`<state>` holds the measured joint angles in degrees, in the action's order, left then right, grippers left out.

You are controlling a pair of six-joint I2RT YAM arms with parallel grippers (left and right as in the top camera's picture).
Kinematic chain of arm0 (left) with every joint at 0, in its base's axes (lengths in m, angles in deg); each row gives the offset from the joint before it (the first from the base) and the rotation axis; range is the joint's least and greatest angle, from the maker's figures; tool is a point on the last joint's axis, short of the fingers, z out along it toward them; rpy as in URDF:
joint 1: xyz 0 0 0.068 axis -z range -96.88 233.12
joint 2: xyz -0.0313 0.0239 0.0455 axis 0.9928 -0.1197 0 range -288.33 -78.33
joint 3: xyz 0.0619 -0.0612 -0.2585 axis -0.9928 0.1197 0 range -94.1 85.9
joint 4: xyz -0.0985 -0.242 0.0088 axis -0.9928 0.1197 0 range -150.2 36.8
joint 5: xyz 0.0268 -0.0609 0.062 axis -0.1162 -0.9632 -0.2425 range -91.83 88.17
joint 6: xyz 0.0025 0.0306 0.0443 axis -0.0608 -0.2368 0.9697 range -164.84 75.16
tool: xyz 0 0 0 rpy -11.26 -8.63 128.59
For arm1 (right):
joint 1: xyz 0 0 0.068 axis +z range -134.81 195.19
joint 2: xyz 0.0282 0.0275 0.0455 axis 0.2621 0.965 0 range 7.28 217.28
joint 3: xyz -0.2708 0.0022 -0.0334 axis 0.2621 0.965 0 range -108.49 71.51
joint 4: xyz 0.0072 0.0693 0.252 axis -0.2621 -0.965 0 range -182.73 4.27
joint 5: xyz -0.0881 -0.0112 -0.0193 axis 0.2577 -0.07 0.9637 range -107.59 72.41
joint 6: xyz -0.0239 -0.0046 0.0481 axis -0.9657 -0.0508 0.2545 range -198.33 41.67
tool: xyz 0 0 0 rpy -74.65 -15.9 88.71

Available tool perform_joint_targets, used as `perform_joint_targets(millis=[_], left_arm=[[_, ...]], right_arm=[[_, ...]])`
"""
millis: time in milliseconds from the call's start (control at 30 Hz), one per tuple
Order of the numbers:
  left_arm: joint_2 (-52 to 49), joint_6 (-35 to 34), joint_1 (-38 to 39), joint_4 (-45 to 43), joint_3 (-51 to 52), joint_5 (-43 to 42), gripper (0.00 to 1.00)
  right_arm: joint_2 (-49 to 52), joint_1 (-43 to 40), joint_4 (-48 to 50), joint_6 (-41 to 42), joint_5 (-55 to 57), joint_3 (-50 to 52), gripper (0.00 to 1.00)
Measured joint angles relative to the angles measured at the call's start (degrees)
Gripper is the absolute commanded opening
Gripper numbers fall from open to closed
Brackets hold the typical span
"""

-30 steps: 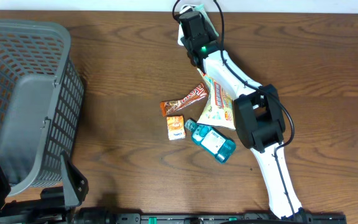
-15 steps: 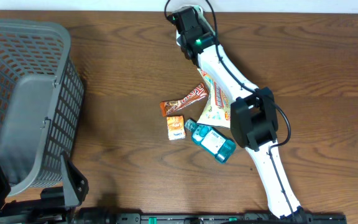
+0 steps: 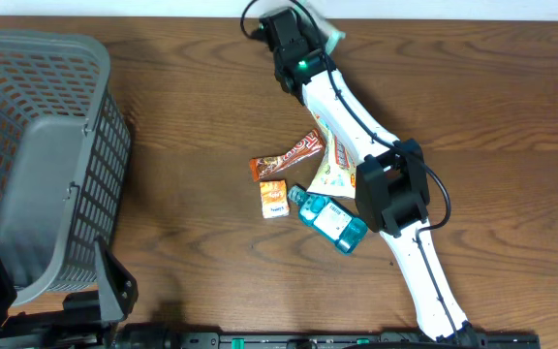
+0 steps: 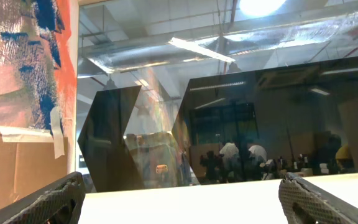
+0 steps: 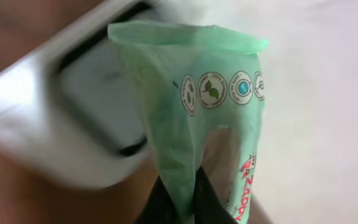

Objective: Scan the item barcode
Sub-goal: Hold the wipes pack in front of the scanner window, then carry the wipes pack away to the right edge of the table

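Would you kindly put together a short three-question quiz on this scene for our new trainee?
1. True or false: the right gripper is shut on a green packet.
2. Seen from overhead, where on the table does the grey basket stand? A) left side B) middle C) right side
3. Fill in: the left gripper is wide ___ and holds nothing.
Key: 1 true; 2 A; 3 open.
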<state>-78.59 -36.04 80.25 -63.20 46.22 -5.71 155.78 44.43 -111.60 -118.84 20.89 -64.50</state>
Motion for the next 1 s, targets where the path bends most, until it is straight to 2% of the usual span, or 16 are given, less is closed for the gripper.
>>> perform_joint_targets(millis=[100,333,1000], left_arm=[[0.0,0.0,-0.02,0.02,0.0,-0.02,0.99],[0.0,-0.02,0.0,0.02,0.0,-0.02,0.99],[0.0,0.0,-0.02,0.02,0.0,-0.02,0.99]], right_arm=[[0.0,0.0,4.66,-3.3,3.8,-0.07,0.01],[0.0,-0.22,4.26,-5.92,5.07,0.07,0.01],[0.11,-0.39,5.22,-6.08,4.24,5.84,0.01]])
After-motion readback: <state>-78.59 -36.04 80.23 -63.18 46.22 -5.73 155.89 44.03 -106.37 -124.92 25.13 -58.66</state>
